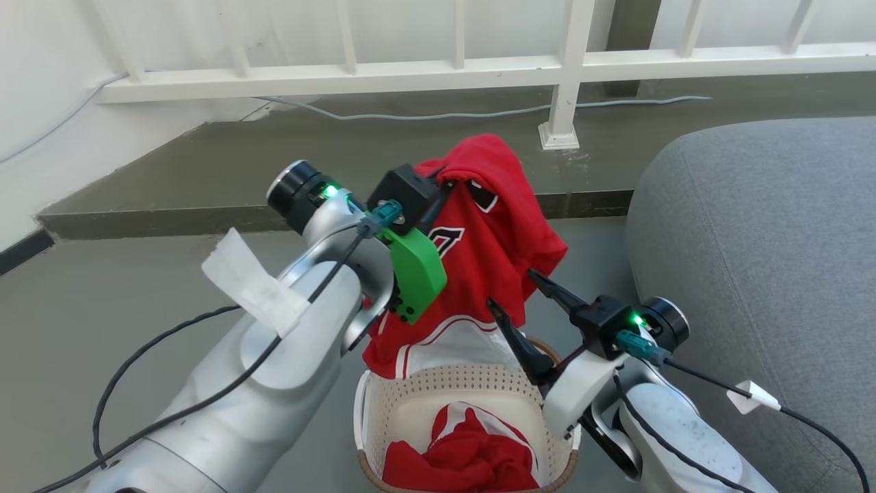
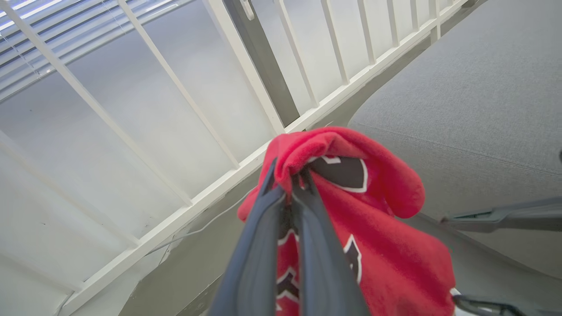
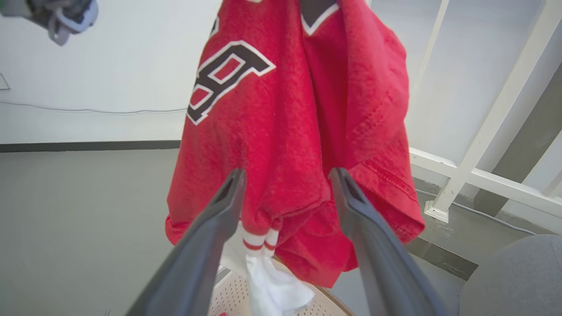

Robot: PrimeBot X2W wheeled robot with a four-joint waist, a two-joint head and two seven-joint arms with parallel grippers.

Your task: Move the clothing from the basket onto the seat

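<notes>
Up in the air: red jersey (image 1: 493,233), pinched at a bunched fold near its top between the closed fingers of the left gripper (image 1: 446,180). Hanging long and loose from that pinch, above the far end of the basket (image 1: 410,404), to the left of the seat (image 1: 753,239) and not over it. Soft, towel-like red cloth, folded on itself, with big black lettering edged in white across the front and stitched hems at the side openings. Lower down, a white panel with thin red stripes, trailing to the basket's far rim; touching the rim or just above it, hard to tell.

Wide open and holding nothing: right gripper (image 1: 511,287), fingers pointing up at the jersey's lower right edge. In the right wrist view, one finger on either side of the hanging cloth, contact unclear.

Down inside the basket: other red garment (image 1: 472,455), crumpled in a heap, with a white-trimmed edge curving over its top. Basket white and perforated, with a brown woven-look rim, standing on the grey floor (image 1: 137,294) just beside the seat's rounded corner. Seat grey and fabric-covered, with a stitched seam along its edge in the left wrist view. Behind, white railing (image 1: 561,68) on a raised step, with a pale cable (image 1: 445,113) lying along the step.
</notes>
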